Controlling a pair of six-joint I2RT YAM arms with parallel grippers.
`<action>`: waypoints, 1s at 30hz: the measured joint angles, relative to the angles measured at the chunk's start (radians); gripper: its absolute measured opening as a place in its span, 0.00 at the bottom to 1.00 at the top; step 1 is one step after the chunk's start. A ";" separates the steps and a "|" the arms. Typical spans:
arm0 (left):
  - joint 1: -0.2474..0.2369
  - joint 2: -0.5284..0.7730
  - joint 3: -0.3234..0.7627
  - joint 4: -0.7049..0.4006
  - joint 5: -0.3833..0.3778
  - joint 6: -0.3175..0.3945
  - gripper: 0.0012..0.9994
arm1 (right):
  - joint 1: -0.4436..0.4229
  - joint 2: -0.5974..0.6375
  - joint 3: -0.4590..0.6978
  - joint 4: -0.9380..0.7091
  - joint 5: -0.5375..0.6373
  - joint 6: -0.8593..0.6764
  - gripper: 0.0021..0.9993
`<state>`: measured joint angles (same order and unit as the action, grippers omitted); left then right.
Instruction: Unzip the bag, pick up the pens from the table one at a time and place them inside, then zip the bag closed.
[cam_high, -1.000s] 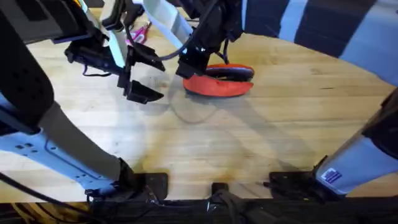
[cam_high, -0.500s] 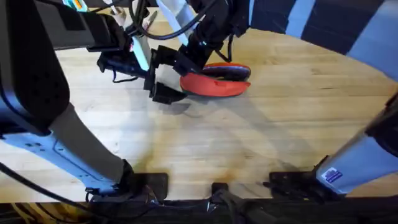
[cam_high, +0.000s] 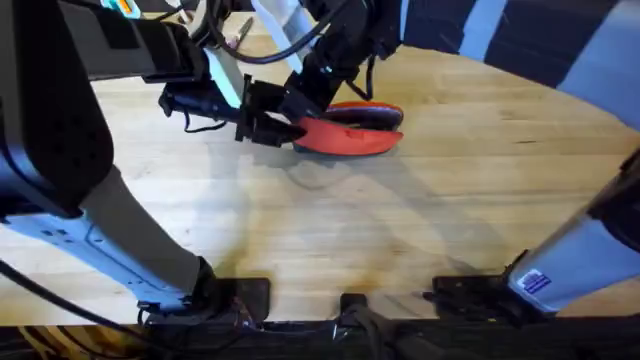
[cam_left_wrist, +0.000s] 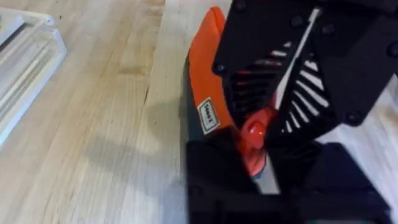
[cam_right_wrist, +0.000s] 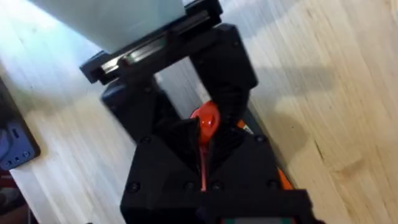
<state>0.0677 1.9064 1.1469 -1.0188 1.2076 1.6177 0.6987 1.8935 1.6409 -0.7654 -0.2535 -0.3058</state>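
A: Where is the pouch at this moment?

B: The red-orange pencil pouch (cam_high: 352, 132) lies on the wooden table (cam_high: 420, 220), in the far middle part of the overhead view. Its long side goes left to right. A dark band, probably the zipper side or the navy part, runs along its far edge.

A: And the two arms?

B: Both meet at the left end of the pouch. The left gripper (cam_high: 272, 128) comes from the left side and touches that end. The right gripper (cam_high: 305, 100) comes down from behind, on the same end, just beside the left one.

A: Are the jaws of the left gripper together or apart?

B: In the left wrist view (cam_left_wrist: 258, 149) its black fingers are close on a small red-orange tab of the pouch (cam_left_wrist: 208, 74), so I would say they are still partly apart, closing on the bag's end. A small white label (cam_left_wrist: 207, 116) is on the fabric near that place.

A: And the right one?

B: In the right wrist view (cam_right_wrist: 205, 146) its fingers are pressed together around a thin red piece with a round head, which looks like the zipper pull (cam_right_wrist: 205, 121). So it is pinched on the pull. The other black gripper stands directly opposite to it, very near.

A: Anything else on the table?

B: Something pink (cam_high: 240, 32) lies at the far edge behind the arms; I cannot tell what it is.
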 joint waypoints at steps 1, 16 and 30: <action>0.000 0.000 0.000 0.002 0.000 0.000 0.22 | -0.001 0.000 0.000 0.000 -0.002 0.000 0.03; -0.014 0.000 0.000 0.010 0.036 -0.003 0.04 | -0.136 0.000 0.000 -0.045 -0.106 0.171 0.03; -0.029 0.000 0.001 0.026 0.048 -0.004 0.04 | -0.245 -0.001 0.000 -0.143 0.060 0.337 0.03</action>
<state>0.0386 1.9064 1.1481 -0.9927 1.2559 1.6141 0.4532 1.8929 1.6413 -0.9086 -0.1932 0.0313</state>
